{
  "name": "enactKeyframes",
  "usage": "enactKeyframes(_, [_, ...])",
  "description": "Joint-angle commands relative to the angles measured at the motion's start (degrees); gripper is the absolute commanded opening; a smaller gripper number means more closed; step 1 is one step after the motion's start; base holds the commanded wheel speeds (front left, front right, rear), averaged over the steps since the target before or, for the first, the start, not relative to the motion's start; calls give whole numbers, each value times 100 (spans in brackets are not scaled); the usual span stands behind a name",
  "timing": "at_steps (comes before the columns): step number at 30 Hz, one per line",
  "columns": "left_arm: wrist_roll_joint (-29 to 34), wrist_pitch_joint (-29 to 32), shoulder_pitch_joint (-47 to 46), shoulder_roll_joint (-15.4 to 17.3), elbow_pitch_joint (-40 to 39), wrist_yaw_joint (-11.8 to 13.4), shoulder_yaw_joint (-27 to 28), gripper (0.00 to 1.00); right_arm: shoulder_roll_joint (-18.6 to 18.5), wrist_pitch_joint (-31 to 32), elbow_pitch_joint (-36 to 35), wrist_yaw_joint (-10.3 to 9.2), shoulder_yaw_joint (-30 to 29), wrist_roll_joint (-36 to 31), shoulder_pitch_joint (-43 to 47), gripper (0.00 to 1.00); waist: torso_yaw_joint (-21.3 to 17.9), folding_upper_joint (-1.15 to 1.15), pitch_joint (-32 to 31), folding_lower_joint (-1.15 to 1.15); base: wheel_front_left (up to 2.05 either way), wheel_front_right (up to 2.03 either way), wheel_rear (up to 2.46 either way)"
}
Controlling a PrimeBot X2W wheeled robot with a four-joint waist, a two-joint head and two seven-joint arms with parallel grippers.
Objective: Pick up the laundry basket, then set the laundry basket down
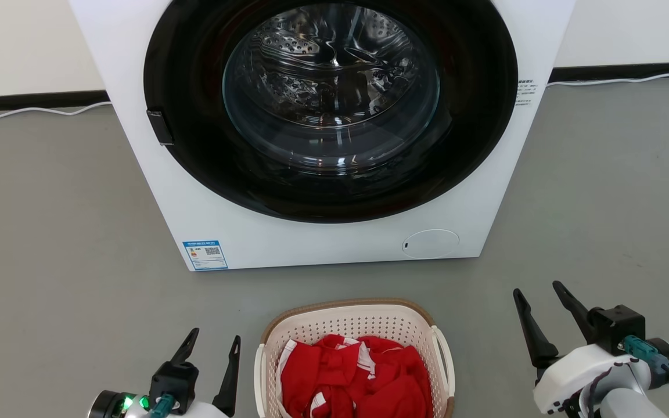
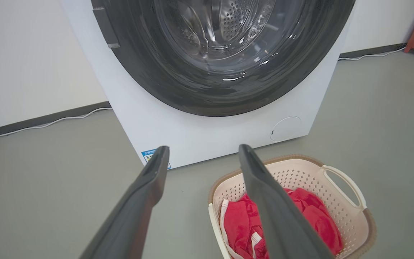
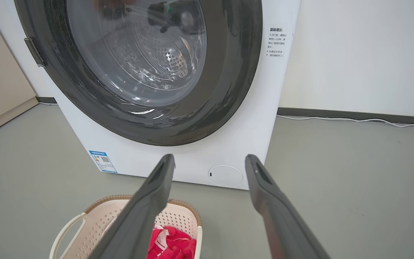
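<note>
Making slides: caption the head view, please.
A laundry basket of red clothes between open left claw and open right claw, before a washing machine.

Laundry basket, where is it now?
In the head view the laundry basket sits on the floor, bottom centre, before the washing machine, between the left pincer and right pincer.

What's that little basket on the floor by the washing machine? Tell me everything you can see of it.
The laundry basket is cream plastic, rounded-rectangular, with perforated walls, a brown woven-look rim and white loop handles on its sides. It stands upright on the grey floor, near the washing machine but apart from it, holding crumpled red cloth with white trim. The left pincer and right pincer flank it, both open, neither touching it.
</note>
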Motion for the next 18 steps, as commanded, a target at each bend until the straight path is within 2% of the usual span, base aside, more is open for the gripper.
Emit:
enactKeyframes(1, [157,-77,-281,91,-95,-6,135,100,-104,-118,-66,19,118,-141,-190,100,2,0,7,0,0,0,0])
enactKeyframes(18, [39,-77,-328,32,-104,-21,236,100,-71,-118,-37,19,-51,-126,-232,100,13,0,193,0,0,0,0])
